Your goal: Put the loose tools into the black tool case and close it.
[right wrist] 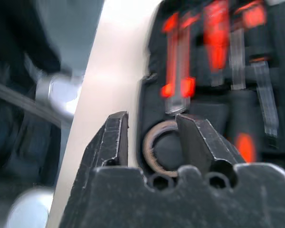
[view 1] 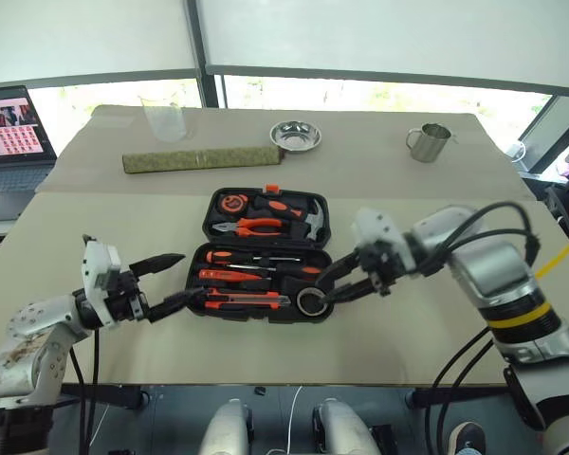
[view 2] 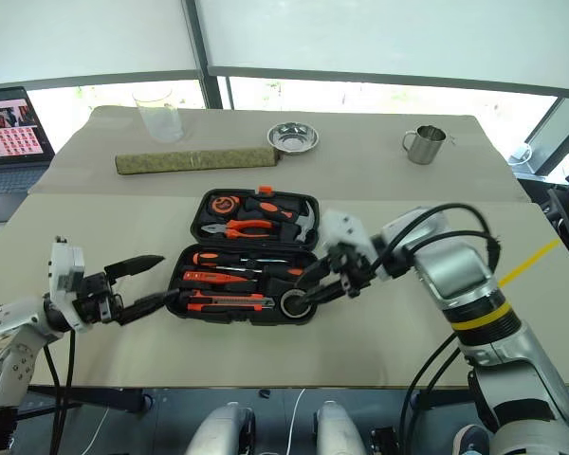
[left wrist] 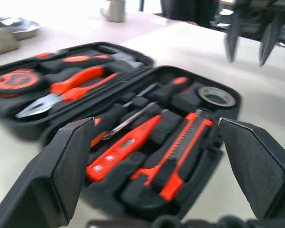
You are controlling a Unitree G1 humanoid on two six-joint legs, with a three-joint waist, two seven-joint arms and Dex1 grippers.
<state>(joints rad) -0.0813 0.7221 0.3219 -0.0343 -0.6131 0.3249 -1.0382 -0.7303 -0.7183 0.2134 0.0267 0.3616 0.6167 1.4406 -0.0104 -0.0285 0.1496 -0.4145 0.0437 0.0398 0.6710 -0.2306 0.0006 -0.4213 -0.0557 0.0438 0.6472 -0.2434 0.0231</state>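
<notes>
One black tool case (view 1: 266,256) lies open at the middle of the table (view 1: 408,332). In its near half: two screwdrivers (view 1: 256,258), one tester pen (view 1: 229,276), one utility knife (view 1: 247,301) and one tape roll (view 1: 311,302). Far half: pliers (view 1: 256,227), hammer (view 1: 303,216), tape measure (view 1: 232,202). The left gripper (view 1: 175,280) gapes wide at the case's left edge. The right gripper (view 1: 337,284), fingers slightly parted and empty, is over the tape roll. Behind: one green roll (view 1: 199,158), one glass (view 1: 164,118), one bowl (view 1: 295,136), one mug (view 1: 429,142), one laptop (view 1: 14,133).
</notes>
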